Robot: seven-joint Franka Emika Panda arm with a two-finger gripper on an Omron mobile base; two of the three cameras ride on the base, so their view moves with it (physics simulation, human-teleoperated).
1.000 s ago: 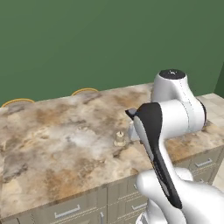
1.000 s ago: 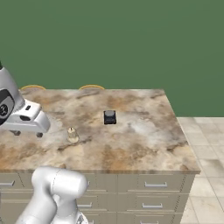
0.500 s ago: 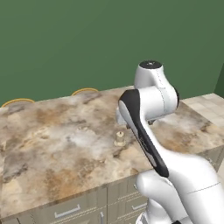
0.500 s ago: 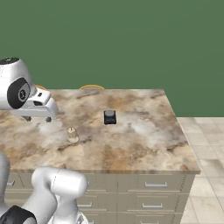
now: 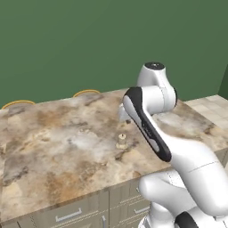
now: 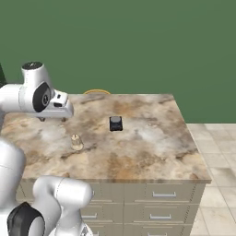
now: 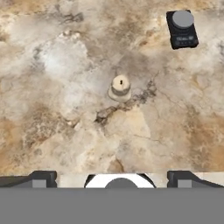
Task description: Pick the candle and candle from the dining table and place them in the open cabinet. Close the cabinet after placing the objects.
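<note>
My pincer [image 7: 112, 177] hangs released, jaws wide, above the marbled tabletop [image 7: 52, 131]. The cream candle [image 7: 120, 87] stands upright mid-slab; I judge it light, stiff, easily tipped, so I would pinch its narrower upper body, not the flared base. Bare stone surrounds it; the dark gadget [image 7: 182, 29] sits well apart, rightward.

Marbled stone slab top of the dining table [image 6: 152, 147]: brown, beige and white veining, with a paler whitish patch near the middle. Drawer base beneath: grey-beige with silver bar pulls. Small wide-based candle [image 7: 120, 87]: pale cream, dark wick spot on top. Small rectangular block [image 7: 181, 29]: black, carrying a grey round cap. Rear wall [image 5: 89, 40]: flat dark green. Floor tiles [image 6: 216, 156]: light beige.
</note>
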